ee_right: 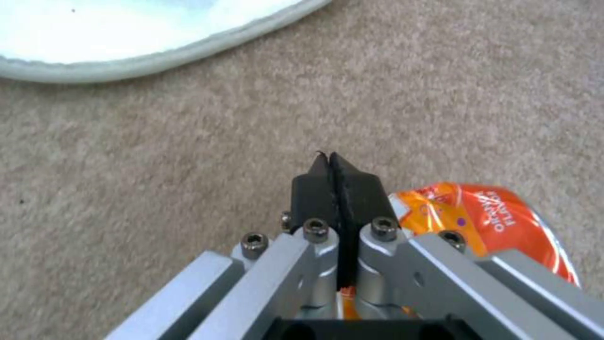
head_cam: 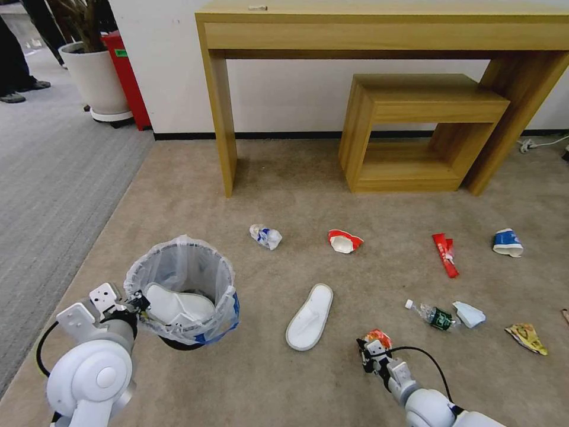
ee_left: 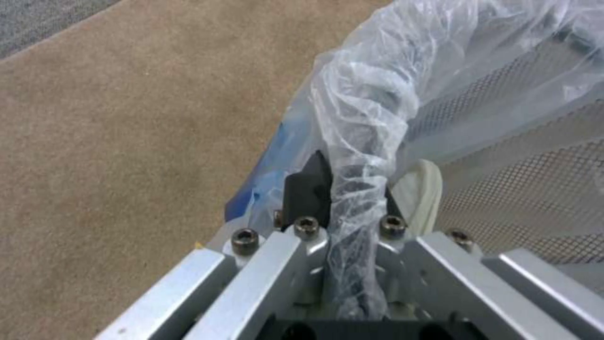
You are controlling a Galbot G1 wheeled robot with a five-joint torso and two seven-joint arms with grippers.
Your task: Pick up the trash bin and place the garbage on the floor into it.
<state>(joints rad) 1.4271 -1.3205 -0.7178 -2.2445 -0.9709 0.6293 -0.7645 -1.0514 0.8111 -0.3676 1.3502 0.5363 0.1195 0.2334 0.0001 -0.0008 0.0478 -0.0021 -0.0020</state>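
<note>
The floor [head_cam: 284,379] carries scattered garbage; the trash bin [head_cam: 184,290], a white slipper already inside, hangs at the robot's left, the left gripper [ee_left: 349,189] with jaws clamped on its bag-wrapped rim; a second slipper [head_cam: 310,316] lies between bin and right arm, long axis pointing away; the right gripper [ee_right: 333,172], jaws pinched on an orange wrapper [ee_right: 484,217] reading "ORIGINAL FLAVOR", sits right of the bin.
</note>
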